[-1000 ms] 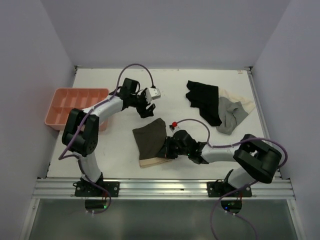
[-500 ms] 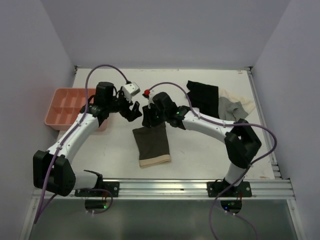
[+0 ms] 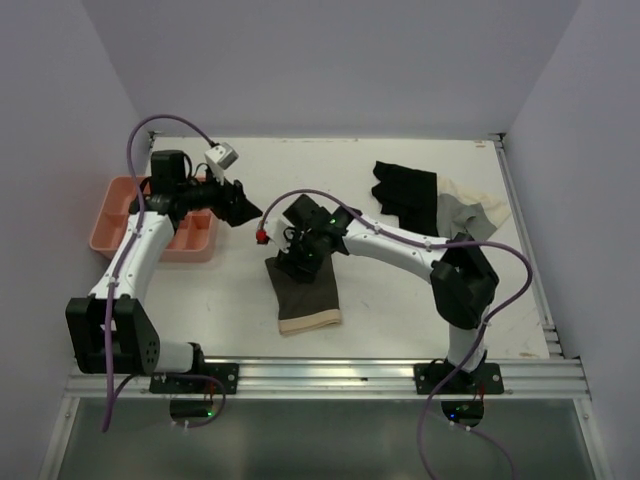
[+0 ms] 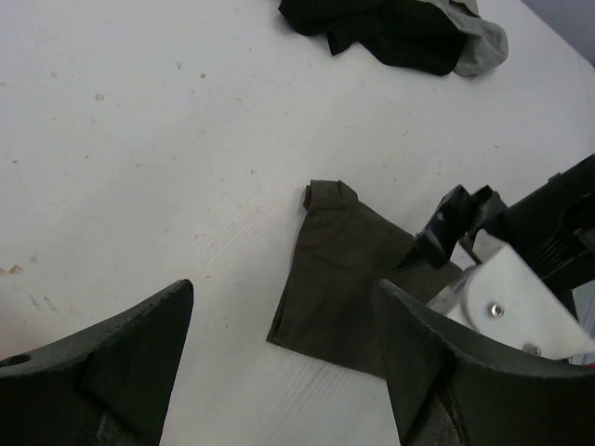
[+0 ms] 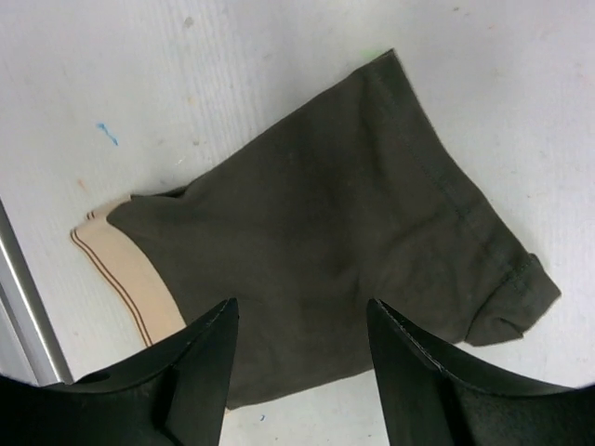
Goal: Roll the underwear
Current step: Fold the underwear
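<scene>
Your white, lightly speckled counter sits inside pale lilac walls. The underwear lies flat near the front middle, its long axis running near to far and the beige waistband toward you. The right jaws hang spread and empty over its far end. The left jaws, also released, hover farther back-left by the pink tray.

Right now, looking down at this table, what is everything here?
dark brown fabric underwear with pale beige waistband: one, brown, flat at the table's near middle
black fabric garment: one, black, crumpled at far right
grey-and-cream fabric garment: one, grey and cream, touching the black one's right side
pink plastic compartment tray: one, pink, left edge
white table: one, white, under everything
left pincer: one, black, open, right of the tray
right pincer: one, black, open, over the underwear
</scene>
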`<control>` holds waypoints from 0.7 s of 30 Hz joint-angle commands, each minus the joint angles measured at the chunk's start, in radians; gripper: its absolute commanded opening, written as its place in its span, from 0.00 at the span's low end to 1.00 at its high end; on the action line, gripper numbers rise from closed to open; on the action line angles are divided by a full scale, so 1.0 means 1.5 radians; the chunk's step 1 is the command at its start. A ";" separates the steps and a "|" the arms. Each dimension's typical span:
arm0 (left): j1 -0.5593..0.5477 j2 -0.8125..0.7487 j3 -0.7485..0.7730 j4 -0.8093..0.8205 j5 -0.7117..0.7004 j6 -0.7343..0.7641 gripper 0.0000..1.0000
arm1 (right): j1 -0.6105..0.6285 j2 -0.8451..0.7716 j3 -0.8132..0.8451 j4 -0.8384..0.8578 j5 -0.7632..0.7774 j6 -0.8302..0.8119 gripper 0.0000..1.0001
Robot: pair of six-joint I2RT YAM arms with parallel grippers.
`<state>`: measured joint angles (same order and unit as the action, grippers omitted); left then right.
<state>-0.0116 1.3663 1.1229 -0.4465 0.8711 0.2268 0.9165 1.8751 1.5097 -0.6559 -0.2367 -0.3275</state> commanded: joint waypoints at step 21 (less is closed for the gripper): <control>0.094 -0.011 0.005 0.119 -0.064 -0.092 0.83 | 0.049 0.256 -0.009 0.060 0.155 0.378 0.47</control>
<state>0.1242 1.3842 1.1641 -0.3786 0.8875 0.1387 0.9871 2.1681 1.6390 -0.6720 -0.1246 -0.0837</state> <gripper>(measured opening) 0.827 0.469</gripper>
